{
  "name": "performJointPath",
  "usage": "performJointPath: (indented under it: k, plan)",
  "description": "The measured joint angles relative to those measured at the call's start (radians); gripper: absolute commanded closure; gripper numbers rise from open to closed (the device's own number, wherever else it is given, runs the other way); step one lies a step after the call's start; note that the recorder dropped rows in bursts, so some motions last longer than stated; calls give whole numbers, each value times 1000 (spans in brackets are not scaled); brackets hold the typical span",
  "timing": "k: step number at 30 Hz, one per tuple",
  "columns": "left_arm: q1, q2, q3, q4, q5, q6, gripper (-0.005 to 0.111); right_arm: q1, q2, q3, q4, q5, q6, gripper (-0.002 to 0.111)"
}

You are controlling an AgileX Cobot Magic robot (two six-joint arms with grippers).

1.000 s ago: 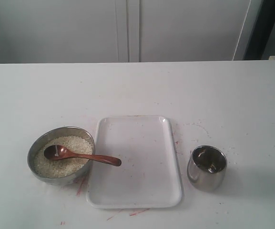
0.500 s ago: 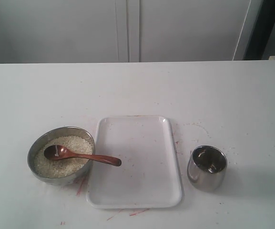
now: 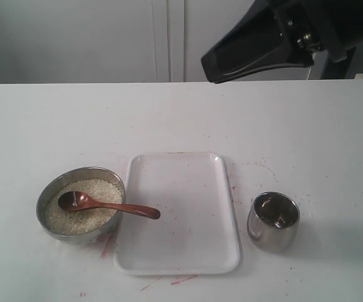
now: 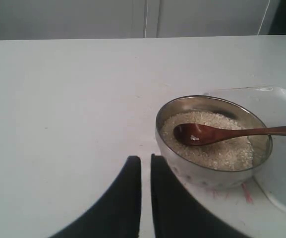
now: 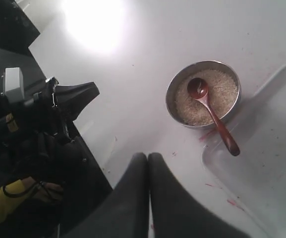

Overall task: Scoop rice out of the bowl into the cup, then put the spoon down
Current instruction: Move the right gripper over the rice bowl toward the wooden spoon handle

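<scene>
The steel bowl point(image 3: 74, 238) stands at the front left of the table, filled with white rice point(image 3: 96, 189). The wooden spoon point(image 3: 115, 206) lies in it, its oval end on the rice and its handle sticking out over the rim toward the tray. At the front right stands the small shiny cup point(image 3: 273, 221). My left gripper point(image 4: 145, 157) is slightly open and empty, low beside the bowl point(image 4: 202, 173). High above the table, my right gripper point(image 5: 148, 156) is shut and empty, looking down on the bowl point(image 5: 170, 99) and spoon point(image 5: 214, 121).
A white rectangular tray point(image 3: 187, 207) lies between bowl and cup. Part of my right arm point(image 3: 256, 47) hangs dark at the top right of the exterior view. Red marks and a few stray grains dot the white table. The left arm's dark body point(image 5: 43, 114) shows beside the table.
A dark part of my right arm has come into the exterior view at the top right. Bowl, spoon, tray and cup have not moved.
</scene>
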Motion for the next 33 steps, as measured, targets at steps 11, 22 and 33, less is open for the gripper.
performJointPath:
  k: [11,22,33]
  plan:
    - [0,0,0,0,0,0,92,5,78,99,2,2,-10,108]
    - [0,0,0,0,0,0,92,122,211,159,70,2,-327,108]
    - [0,0,0,0,0,0,92,351,231,159,-235,-155,-472,108]
